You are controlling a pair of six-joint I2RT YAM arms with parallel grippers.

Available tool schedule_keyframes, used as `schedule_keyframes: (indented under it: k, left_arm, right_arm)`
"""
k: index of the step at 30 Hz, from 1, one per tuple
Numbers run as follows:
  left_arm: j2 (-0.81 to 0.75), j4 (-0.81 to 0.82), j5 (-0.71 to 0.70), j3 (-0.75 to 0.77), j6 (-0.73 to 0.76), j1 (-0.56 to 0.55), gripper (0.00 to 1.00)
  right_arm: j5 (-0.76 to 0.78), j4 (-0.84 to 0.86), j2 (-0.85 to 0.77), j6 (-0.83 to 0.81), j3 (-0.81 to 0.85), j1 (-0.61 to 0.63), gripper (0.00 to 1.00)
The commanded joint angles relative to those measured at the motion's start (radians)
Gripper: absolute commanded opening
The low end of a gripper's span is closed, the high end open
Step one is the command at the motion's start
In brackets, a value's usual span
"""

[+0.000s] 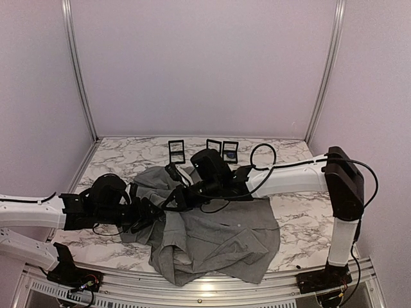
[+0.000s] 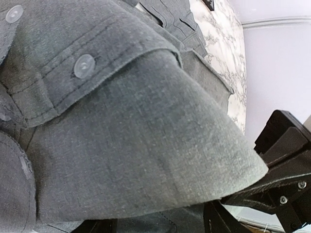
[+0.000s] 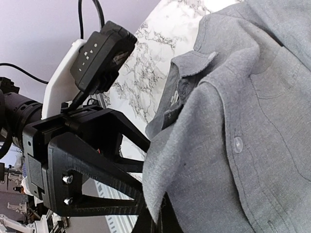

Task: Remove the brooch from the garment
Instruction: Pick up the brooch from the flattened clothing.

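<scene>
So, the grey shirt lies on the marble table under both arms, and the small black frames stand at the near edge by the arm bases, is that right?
Not quite: the top view shows the small black frames at the far edge, by the back wall. The grey shirt is as you say.

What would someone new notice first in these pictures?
A crumpled grey shirt sprawls at the near middle of the marble table, with the left arm and right arm meeting over it. The right arm's jaws pinch a fold into a taut peak. Three small black frames stand along the far edge; no brooch shows.
</scene>
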Motion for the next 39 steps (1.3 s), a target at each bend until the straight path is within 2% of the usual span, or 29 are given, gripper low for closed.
schedule_keyframes:
  k: [1, 16, 25, 33, 39]
  left_arm:
    - [-0.031, 0.084, -0.063, -0.056, -0.105, 0.007, 0.61]
    - [-0.045, 0.166, -0.146, -0.097, -0.198, 0.027, 0.58]
    - [0.027, 0.174, -0.082, -0.095, -0.197, 0.026, 0.51]
    - [0.015, 0.145, -0.066, -0.098, -0.220, 0.020, 0.47]
    - [-0.017, 0.130, -0.056, -0.111, -0.249, 0.010, 0.37]
  right_arm:
    - [-0.027, 0.071, -0.042, 0.029, -0.005, 0.000, 0.00]
    - [0.010, -0.023, -0.027, -0.031, 0.018, 0.032, 0.00]
    - [0.028, -0.036, -0.006, -0.045, 0.054, 0.046, 0.00]
    - [0.057, -0.060, -0.004, -0.060, 0.076, 0.048, 0.00]
    - [0.068, -0.062, -0.006, -0.069, 0.073, 0.047, 0.00]
